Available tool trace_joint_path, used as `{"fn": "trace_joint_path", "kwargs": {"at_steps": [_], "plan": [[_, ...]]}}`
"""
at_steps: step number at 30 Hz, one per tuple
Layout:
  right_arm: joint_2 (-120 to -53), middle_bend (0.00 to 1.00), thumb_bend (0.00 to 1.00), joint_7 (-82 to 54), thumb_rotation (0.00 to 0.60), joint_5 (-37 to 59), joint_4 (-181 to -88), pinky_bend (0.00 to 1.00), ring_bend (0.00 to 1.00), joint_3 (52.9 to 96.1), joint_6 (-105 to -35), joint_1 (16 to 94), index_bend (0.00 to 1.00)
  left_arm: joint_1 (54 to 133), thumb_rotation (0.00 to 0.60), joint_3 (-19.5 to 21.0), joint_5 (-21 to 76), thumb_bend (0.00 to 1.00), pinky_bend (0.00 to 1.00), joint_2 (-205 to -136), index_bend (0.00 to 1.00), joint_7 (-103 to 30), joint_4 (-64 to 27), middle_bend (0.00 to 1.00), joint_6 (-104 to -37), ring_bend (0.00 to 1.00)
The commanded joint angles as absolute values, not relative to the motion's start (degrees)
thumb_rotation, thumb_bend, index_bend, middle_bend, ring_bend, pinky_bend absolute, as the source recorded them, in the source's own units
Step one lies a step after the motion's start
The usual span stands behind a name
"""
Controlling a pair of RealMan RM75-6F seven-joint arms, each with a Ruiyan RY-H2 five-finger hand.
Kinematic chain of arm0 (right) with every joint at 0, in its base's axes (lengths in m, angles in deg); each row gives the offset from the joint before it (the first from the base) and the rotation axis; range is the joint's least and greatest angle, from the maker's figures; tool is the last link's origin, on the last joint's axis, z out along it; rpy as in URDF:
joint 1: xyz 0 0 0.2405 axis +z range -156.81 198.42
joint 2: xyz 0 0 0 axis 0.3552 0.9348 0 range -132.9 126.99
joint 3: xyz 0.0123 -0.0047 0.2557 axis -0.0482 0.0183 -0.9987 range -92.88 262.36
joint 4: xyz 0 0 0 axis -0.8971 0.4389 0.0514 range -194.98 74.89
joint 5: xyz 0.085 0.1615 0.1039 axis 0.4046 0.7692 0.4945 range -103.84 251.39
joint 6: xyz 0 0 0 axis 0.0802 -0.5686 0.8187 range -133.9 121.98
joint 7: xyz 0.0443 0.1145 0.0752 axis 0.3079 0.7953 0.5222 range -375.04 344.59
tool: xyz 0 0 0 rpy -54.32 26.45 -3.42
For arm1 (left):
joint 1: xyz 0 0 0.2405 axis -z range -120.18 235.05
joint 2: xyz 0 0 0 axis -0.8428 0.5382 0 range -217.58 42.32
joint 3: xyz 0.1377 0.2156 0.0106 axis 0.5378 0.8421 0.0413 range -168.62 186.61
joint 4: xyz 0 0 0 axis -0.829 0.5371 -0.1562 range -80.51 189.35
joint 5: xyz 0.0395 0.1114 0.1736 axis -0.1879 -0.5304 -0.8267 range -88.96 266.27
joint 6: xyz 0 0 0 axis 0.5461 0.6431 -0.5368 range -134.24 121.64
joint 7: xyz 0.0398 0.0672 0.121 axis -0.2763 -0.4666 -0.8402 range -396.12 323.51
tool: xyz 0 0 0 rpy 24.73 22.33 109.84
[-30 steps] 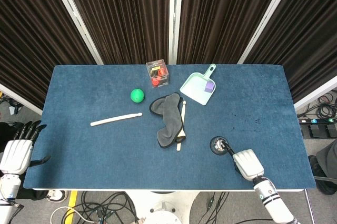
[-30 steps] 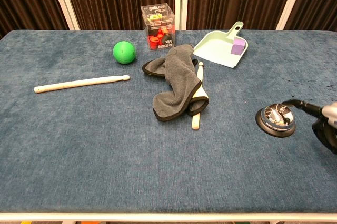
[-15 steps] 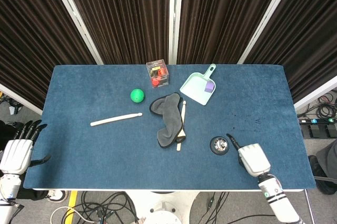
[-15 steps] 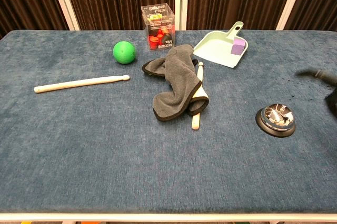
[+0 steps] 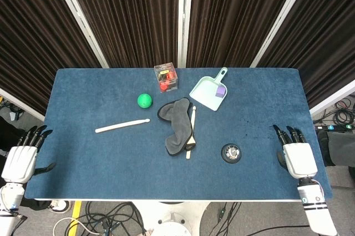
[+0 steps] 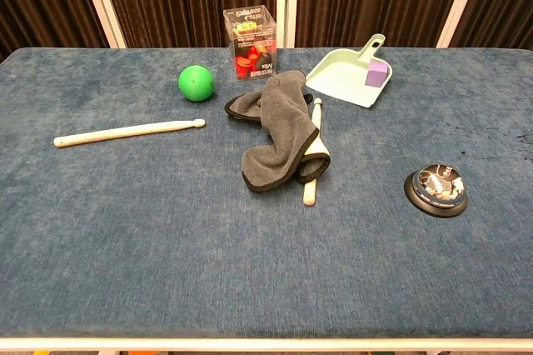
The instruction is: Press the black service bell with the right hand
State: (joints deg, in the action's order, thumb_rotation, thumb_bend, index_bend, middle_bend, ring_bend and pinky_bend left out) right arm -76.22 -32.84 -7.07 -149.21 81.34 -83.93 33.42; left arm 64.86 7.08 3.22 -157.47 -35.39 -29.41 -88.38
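Observation:
The black service bell (image 5: 231,152) with a shiny dome stands on the blue table toward the front right; the chest view shows the bell (image 6: 436,189) alone, with nothing touching it. My right hand (image 5: 297,155) is over the table's right front edge, well to the right of the bell, fingers spread and empty. None of it shows in the chest view. My left hand (image 5: 20,159) hangs off the table's left front corner, open and empty.
A grey cloth (image 5: 179,124) lies over a wooden stick (image 5: 191,133) left of the bell. Further back are a mint dustpan (image 5: 208,91) with a purple block, a clear box (image 5: 166,76), a green ball (image 5: 144,100) and a drumstick (image 5: 122,126).
My right hand has drawn away from the bell to the right, from touching its dome to the table's right edge, and its fingers have spread. The left hand barely moved.

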Motion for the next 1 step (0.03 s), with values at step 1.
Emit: {"fn": "trace_joint_path", "kwargs": {"at_steps": [1], "plan": [[-76.2,0.00,0.09,-33.5,0.600,-7.4,-149.1,0.00,0.00,80.9,-84.7,33.0,0.00,64.7,0.600,7.1,3.3,0.09,0.15,-157.6,0.15,-35.2,-29.2,0.07,-88.6,0.01]]}}
